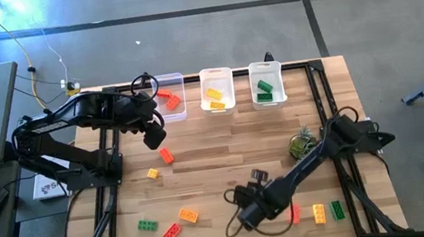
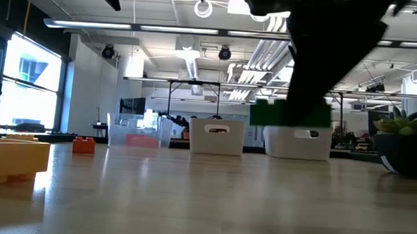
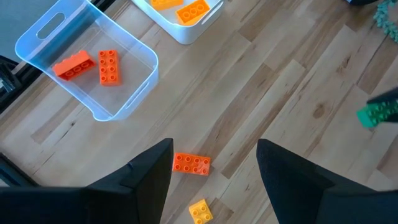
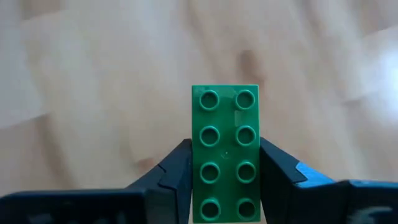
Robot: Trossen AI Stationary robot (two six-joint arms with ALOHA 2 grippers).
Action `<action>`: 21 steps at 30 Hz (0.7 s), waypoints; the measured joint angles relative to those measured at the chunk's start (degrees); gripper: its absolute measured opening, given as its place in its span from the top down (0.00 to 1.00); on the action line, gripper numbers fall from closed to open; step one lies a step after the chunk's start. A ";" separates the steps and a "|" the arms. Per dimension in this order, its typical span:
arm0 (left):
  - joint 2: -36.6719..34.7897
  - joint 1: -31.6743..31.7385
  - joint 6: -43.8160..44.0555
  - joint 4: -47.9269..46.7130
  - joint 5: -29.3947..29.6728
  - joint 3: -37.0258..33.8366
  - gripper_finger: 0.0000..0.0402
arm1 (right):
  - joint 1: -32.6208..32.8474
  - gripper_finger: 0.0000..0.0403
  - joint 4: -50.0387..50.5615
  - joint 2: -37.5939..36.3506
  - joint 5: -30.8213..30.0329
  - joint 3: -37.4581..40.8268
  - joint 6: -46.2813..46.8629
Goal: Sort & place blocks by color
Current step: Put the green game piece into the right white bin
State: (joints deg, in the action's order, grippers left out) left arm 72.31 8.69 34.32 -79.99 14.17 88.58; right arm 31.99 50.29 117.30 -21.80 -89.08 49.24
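Note:
My right gripper [image 4: 225, 155] is near the table's front middle [image 1: 242, 216], shut on a green two-by-four brick [image 4: 225, 134]. The brick shows raised above the table in the low view [image 2: 290, 113] and also in the left wrist view [image 3: 375, 114]. My left gripper [image 3: 214, 180] is open and empty, hanging over a red brick [image 3: 191, 163] that lies flat on the table [image 1: 166, 155]. A small yellow brick [image 3: 200, 211] lies beside it. Other loose bricks lie at the front left [image 1: 172, 233] and front right [image 1: 319, 213]. My right gripper pinches the green brick's two long sides [image 4: 196, 168] between its two fingers, at the end nearer the wrist. The brick lies along the fingers and sticks out past their tips, studs toward the wrist camera. It is lifted clear of the table.
Three bins stand at the far edge. The left one [image 1: 171, 99] holds red bricks, the middle one [image 1: 216, 91] yellow bricks, and the right one [image 1: 267, 84] green bricks. A small green plant [image 1: 302, 143] stands right of centre, next to my right arm.

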 joint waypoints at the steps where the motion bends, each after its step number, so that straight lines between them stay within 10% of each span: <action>1: 0.00 0.00 -0.01 0.02 -0.02 0.00 0.45 | -0.83 0.72 0.99 -0.85 -0.54 0.00 -0.64; 21: 0.00 0.00 -3.49 -0.04 -0.02 0.00 0.45 | -26.83 0.72 13.65 -16.96 -7.72 -0.09 -19.58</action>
State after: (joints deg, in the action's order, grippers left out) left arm 72.31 8.69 30.83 -80.03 14.15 88.58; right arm 5.16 63.94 100.35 -29.52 -89.17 29.66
